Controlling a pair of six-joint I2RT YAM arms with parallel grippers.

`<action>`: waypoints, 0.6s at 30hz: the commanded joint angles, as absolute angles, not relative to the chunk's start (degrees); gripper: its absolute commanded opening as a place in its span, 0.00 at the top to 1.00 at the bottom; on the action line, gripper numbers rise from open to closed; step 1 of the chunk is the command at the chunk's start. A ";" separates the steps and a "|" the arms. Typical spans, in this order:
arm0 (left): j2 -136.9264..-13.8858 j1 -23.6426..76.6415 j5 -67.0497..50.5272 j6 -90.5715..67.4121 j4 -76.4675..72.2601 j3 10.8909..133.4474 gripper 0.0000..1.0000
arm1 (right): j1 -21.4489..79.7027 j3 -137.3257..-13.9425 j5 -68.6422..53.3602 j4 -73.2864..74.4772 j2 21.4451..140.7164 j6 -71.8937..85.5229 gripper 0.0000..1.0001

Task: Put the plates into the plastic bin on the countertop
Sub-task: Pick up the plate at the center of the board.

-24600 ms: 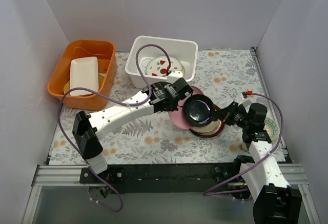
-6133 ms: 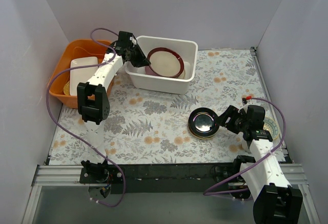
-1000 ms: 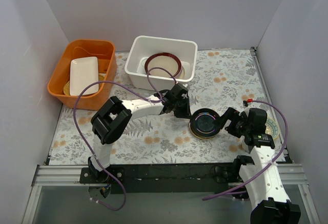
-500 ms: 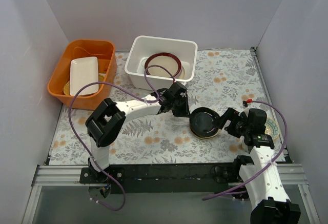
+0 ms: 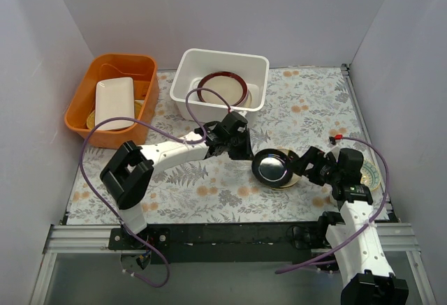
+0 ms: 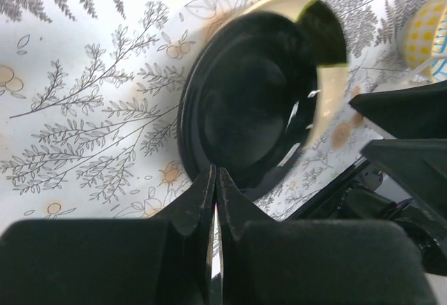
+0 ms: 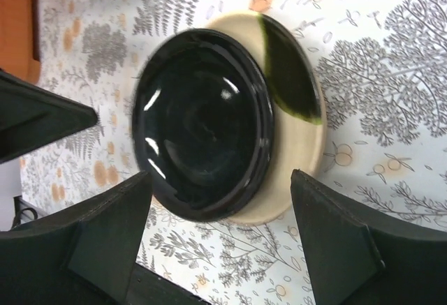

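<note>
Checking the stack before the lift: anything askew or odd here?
Only the black plate: pinched at its rim by the left gripper, it sits off-centre on the tan plate, overhanging it on the left arm's side. Nothing spilled or broken shows.

A glossy black plate (image 7: 199, 141) lies off-centre over a tan plate (image 7: 297, 144) with a dark green swath, on the fern-printed counter (image 5: 209, 183). The left pincer (image 6: 215, 174) pinches its rim. Farther back, the white plastic bin (image 5: 218, 114) holds a maroon-rimmed, cream-centred plate (image 5: 222, 87) atop others.
</note>
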State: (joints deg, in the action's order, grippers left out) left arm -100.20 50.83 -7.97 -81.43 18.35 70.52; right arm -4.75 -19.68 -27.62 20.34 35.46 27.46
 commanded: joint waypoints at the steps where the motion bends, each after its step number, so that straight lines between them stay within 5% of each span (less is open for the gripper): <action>1: -97.21 51.33 -7.21 -82.09 18.98 69.17 1.00 | -4.92 -18.46 -30.94 15.03 33.49 29.09 0.16; 14: -97.91 51.33 -6.59 -82.44 18.72 68.03 0.99 | -4.83 -12.66 -30.76 9.58 39.29 29.97 0.25; 18: -98.43 51.33 -6.42 -82.53 18.37 68.29 0.84 | -4.83 -12.39 -30.15 9.05 40.08 29.97 0.26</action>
State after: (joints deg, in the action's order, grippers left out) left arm -100.20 50.92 -7.49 -82.43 19.05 68.47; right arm -4.75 -13.28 -31.07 10.92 39.16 30.11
